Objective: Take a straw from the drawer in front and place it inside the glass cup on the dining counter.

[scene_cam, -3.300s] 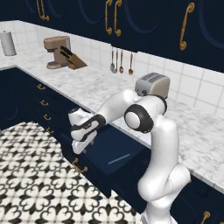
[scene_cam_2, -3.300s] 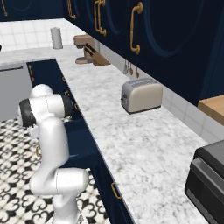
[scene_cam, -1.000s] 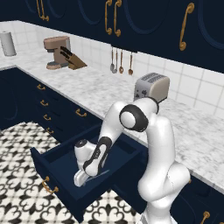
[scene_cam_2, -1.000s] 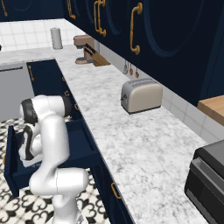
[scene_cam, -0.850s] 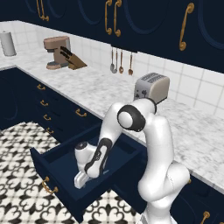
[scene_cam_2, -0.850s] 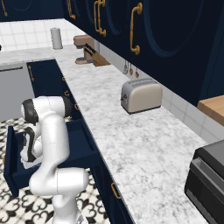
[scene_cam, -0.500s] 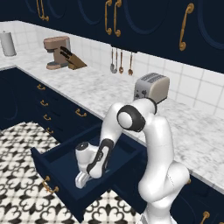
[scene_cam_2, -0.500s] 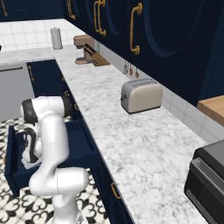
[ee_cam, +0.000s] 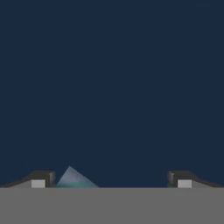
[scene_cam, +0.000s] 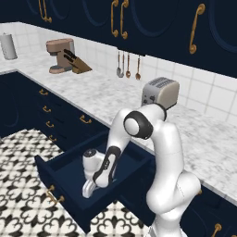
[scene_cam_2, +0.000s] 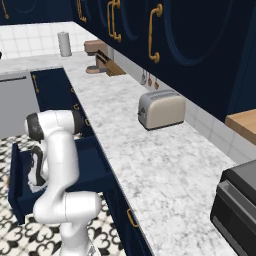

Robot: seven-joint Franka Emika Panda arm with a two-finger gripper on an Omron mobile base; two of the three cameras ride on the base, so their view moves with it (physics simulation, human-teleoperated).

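The drawer (scene_cam: 69, 173) stands pulled out below the marble surface (scene_cam: 115, 95), and the arm reaches down into it so that the gripper (scene_cam: 88, 190) sits low against the drawer floor, near the drawer's front wall at about 7 o'clock from the arm's elbow. In the hand view the two fingertips (ee_cam: 41, 178) are spread wide apart, so the gripper is released and holds nothing. Between them, close beside the tip at 7 o'clock, a pale blue-green sliver (ee_cam: 73, 178) pokes up from the bottom edge; this is probably the straw, lying on the drawer floor right under the hand, though too little of it shows to be sure of its direction. The main risk is that the straw lies off-centre, hard against one finger rather than midway: closing from here could push it sideways, roll it along the floor, or pinch only its end so that it swings or slips out on the lift. A thin, light stick may also lie too flat for the fingertips to get round it if the hand is a touch high, and pressing lower risks jamming the tips into the drawer floor. The toaster (scene_cam: 160, 91) and knife block (scene_cam: 76, 62) stand well clear.
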